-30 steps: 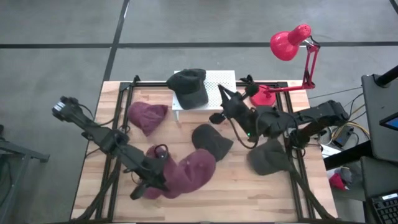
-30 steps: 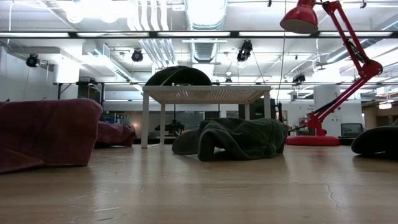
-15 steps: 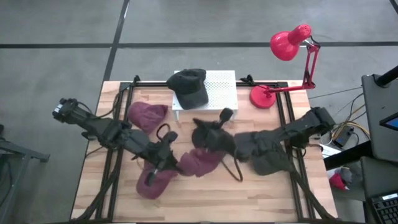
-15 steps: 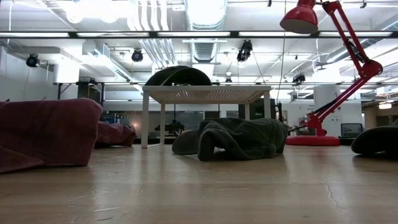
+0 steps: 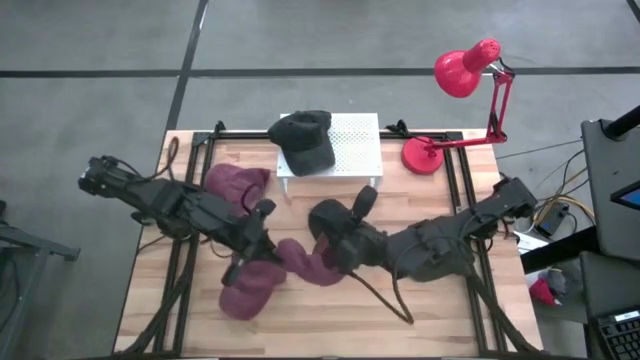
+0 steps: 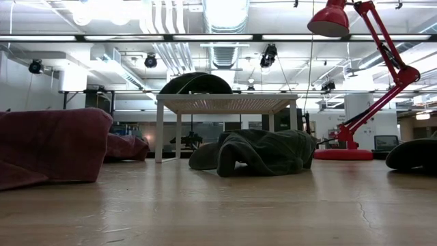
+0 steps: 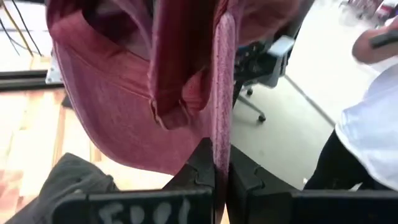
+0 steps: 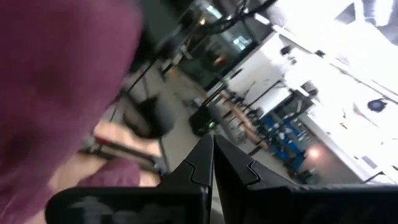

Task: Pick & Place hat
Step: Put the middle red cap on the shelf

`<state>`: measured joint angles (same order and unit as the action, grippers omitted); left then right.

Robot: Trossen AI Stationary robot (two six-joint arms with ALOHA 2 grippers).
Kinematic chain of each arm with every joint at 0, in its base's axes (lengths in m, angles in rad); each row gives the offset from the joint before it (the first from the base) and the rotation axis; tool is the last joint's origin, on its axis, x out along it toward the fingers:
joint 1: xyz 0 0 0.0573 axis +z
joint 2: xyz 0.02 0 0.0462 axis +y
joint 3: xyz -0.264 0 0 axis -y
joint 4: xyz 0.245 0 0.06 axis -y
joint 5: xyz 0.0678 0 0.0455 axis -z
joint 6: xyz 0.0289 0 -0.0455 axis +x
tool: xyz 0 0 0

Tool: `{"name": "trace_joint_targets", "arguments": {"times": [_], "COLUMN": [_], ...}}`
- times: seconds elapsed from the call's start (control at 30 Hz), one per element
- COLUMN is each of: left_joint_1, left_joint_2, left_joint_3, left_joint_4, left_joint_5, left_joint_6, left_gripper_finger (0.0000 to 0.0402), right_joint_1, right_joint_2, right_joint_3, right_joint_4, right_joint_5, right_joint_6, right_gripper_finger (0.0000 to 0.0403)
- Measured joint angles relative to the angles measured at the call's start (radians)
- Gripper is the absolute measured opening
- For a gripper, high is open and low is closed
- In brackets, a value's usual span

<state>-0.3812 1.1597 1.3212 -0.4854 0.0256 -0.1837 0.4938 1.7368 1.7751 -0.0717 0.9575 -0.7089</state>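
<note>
The left end effector (image 5: 262, 243) is pinched tight on a fold of the soft maroon fabric cap (image 5: 300, 260), which the left wrist view shows hanging from its closed fingers (image 7: 200, 171). From above, the cap stretches from that grip toward the desk's middle, its long axis running across the light wooden desk (image 5: 440, 310). The right end effector (image 5: 335, 255) is closed too, at the cap's far end; whether it has cloth between its fingers cannot be told. The left arm is nearer and carries it. The white perforated stand (image 5: 355, 145), with 1 dark grey cap (image 5: 305, 140) on it, lies beyond the held cap, toward the desk's far edge.
</note>
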Motion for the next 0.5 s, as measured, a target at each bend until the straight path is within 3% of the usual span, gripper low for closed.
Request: {"name": "trace_joint_targets", "arguments": {"times": [0.1,0.2,0.33,0.5], "left_joint_1": [0.0,0.0,0.0,0.0], "left_joint_2": [-0.028,-0.033,-0.011,0.027], "left_joint_3": [0.0,0.0,0.0,0.0], "left_joint_4": [0.012,0.015,0.027,0.06], "left_joint_5": [-0.006,-0.006,-0.006,0.023], "left_joint_6": [-0.001,-0.008,-0.007,-0.009], "left_gripper_finger": [0.0007,0.0007,0.0007,0.0007], "right_joint_1": [-0.001,-0.007,-0.029,-0.06], "right_joint_2": [-0.01,-0.012,-0.007,0.013], "right_joint_3": [0.02,0.04,0.09,0.13], "right_joint_4": [-0.105,-0.078,-0.052,-0.06], "right_joint_5": [0.004,-0.005,-0.094,-0.087], "right_joint_6": [0.056,0.074,0.099,0.095], "right_gripper_finger": [0.0008,0.0008,0.0008,0.0015]}}
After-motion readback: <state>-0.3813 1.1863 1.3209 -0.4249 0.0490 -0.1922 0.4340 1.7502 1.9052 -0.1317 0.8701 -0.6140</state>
